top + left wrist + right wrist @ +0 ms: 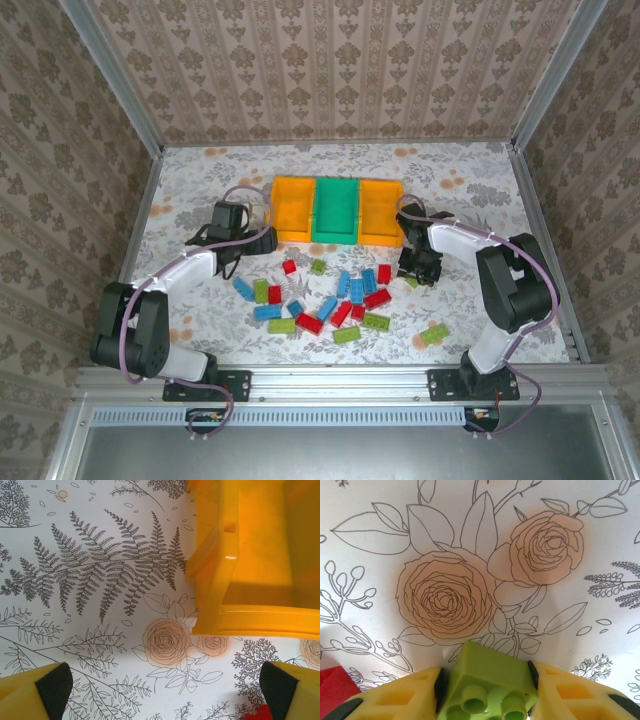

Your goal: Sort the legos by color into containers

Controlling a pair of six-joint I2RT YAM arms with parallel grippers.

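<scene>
From above, the legos (343, 284) lie scattered over the middle of the floral table (470, 180), well short of the containers (337, 210) at the back. From here all three bins look bare inside, so I judge the sorting barely begun. The left gripper (243, 243) hangs just beside the left orange bin (293, 208). The right gripper (420, 268) is low at the right edge of the scatter, a green brick (412, 281) at its tip.

At the left wrist, the left gripper (162, 695) is spread wide with nothing between its pads (52, 687). The corner of the left orange bin (250, 555) is ahead of it, and a red brick (260, 714) peeks in by the right finger.

At the right wrist, the right gripper (487, 692) is clamped on the green brick (490, 677), studs towards the camera. Whether it has left the table I cannot tell.

The step in hand seems to be carrying off this brick. Next it needs a clean lift and a swing back and left — over the right orange bin (380, 210) to the green bin (337, 195) — letting go only once squarely above it.
</scene>
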